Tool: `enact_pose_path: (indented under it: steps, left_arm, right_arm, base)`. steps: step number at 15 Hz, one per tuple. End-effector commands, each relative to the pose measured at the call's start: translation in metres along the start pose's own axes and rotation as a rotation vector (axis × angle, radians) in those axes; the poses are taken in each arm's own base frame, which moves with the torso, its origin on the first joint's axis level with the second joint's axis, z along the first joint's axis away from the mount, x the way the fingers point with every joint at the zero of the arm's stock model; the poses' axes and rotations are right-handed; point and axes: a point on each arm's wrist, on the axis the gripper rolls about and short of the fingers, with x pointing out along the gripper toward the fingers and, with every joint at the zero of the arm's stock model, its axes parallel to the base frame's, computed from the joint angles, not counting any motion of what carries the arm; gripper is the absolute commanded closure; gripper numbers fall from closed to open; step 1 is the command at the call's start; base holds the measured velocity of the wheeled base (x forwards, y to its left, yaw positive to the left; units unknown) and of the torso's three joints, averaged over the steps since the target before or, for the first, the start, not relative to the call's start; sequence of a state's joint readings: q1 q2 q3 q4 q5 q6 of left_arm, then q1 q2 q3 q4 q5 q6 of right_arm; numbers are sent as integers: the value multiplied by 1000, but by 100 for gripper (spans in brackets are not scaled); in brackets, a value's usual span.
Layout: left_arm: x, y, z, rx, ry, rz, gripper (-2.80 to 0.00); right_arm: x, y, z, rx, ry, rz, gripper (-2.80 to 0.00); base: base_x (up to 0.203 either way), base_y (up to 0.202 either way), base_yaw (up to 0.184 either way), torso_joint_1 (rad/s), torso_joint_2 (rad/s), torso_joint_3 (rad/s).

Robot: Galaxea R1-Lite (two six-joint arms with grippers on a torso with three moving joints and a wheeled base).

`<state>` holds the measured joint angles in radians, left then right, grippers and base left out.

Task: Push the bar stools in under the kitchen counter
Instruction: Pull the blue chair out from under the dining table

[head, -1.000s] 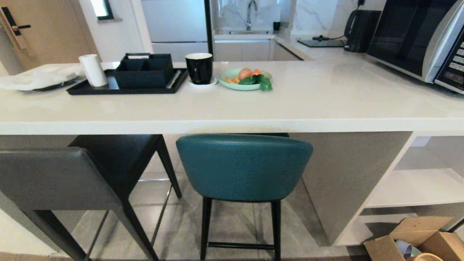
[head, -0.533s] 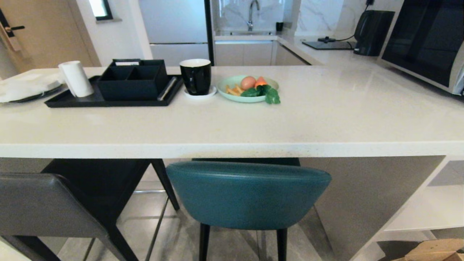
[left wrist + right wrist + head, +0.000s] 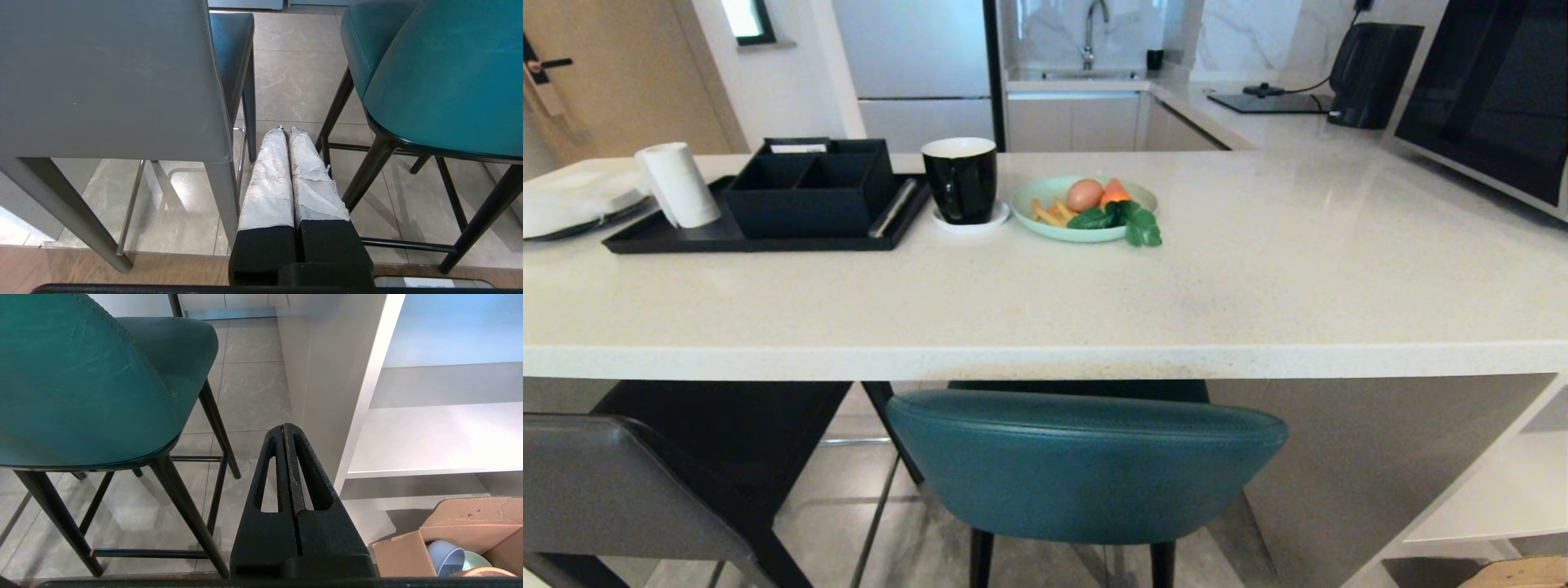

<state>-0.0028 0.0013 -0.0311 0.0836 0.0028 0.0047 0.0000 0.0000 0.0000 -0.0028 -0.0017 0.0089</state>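
Observation:
The white kitchen counter (image 3: 1045, 310) spans the head view. The teal stool (image 3: 1086, 465) stands at its front edge in the middle, seat under the slab and curved back outside it. The grey stool (image 3: 613, 482) is at the lower left, turned at an angle, its back well out from the counter. Neither arm shows in the head view. My left gripper (image 3: 286, 130) is shut, hanging low between the grey stool (image 3: 110, 77) and the teal stool (image 3: 445, 77), touching neither. My right gripper (image 3: 283, 426) is shut, between the teal stool (image 3: 77, 379) and the counter's inner side panel (image 3: 331, 375).
On the counter stand a black tray (image 3: 760, 229) with an organiser and paper roll, a black mug (image 3: 960, 180), a green plate of food (image 3: 1086, 211) and a microwave (image 3: 1494, 90). A shelf unit (image 3: 441, 433) and a cardboard box (image 3: 453, 543) lie to the right.
The whole head view has shifted: the counter and stools sit lower and larger in the picture, so the camera has come closer. The stools keep the same places against the counter.

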Motion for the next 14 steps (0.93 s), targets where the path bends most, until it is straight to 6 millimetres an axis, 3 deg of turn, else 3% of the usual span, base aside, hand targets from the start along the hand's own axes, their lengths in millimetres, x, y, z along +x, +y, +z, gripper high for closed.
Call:
enact_pose_path:
  steps: [1,6,14]
  left_arm:
    - [0,0,0,0,1,1,0]
    - [0,0,0,0,0,0,0]
    - [0,0,0,0,0,0,0]
  right_arm:
    - [0,0,0,0,1,0,0]
    - [0,0,0,0,1,0,0]
    - [0,0,0,0,1,0,0]
  base:
    - [0,0,0,0,0,0]
    - [0,0,0,-29,70,47]
    - [0,0,0,-144,430,282]
